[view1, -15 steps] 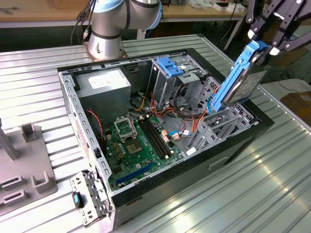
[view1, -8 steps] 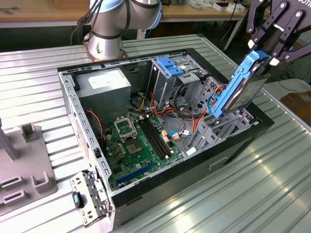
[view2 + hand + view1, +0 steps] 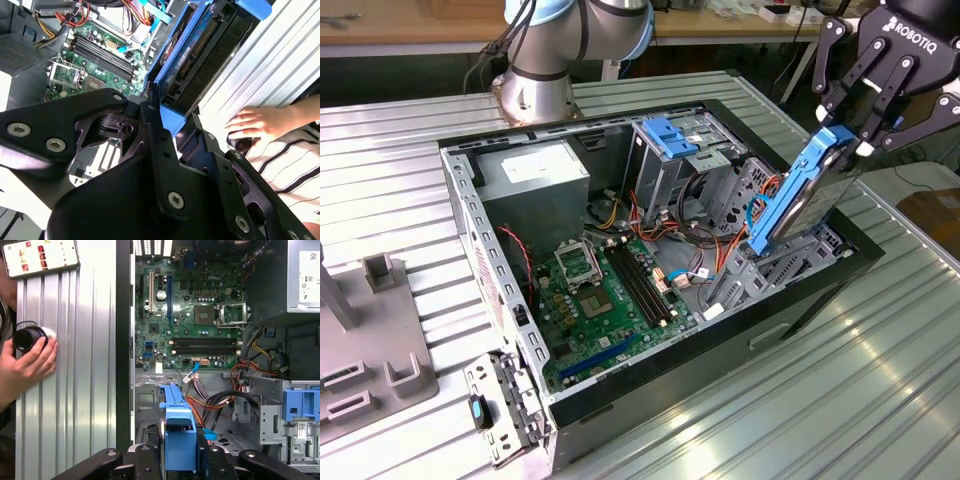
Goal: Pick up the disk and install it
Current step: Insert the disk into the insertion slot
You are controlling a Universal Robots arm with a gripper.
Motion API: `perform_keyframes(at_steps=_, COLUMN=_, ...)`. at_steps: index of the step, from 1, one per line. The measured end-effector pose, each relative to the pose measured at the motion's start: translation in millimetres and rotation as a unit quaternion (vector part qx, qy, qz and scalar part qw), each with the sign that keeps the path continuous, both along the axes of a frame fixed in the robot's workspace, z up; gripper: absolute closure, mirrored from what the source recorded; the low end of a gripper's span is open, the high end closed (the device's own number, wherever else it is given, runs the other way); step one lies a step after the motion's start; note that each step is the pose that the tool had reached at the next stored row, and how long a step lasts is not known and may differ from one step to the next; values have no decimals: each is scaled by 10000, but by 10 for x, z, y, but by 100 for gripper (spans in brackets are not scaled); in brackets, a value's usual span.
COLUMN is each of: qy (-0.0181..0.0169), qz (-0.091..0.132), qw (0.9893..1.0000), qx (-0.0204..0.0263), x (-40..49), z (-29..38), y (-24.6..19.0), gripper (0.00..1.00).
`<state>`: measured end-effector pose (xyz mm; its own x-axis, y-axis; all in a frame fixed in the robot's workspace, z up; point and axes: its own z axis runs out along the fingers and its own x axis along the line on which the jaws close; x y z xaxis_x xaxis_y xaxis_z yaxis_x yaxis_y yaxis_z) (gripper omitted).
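In the upper right of the exterior view, the black pincer [image 3: 853, 135] is clamped on the top end of the flat, rectangular silver-grey metal disk [image 3: 798, 200], which has a blue plastic frame along its edges. The disk hangs tilted, its lower end over the right side of the open black computer case [image 3: 740, 365], which lies on the ribbed metal counter [image 3: 840, 420].

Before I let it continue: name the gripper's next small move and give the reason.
Probably ease the disk slightly lower along its own tilt, toward the grey bay beneath. The gripper is shut on its upper end; it hangs tilted over the open case, lower end near the bay, not yet seated.
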<state>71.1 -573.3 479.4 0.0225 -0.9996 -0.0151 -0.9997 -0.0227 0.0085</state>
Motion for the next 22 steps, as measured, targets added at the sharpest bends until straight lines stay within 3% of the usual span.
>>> perform_keyframes(at_steps=2, qy=0, qz=0, qw=10000, qx=-2, x=35, z=-31, y=52, gripper=63)
perform_keyframes(at_steps=7, qy=0, qz=0, qw=10000, qx=-22, x=40, z=-119, y=52, gripper=63)
perform_keyframes(at_steps=22, qy=0, qz=0, qw=10000, qx=-23, x=43, z=-225, y=52, gripper=63)
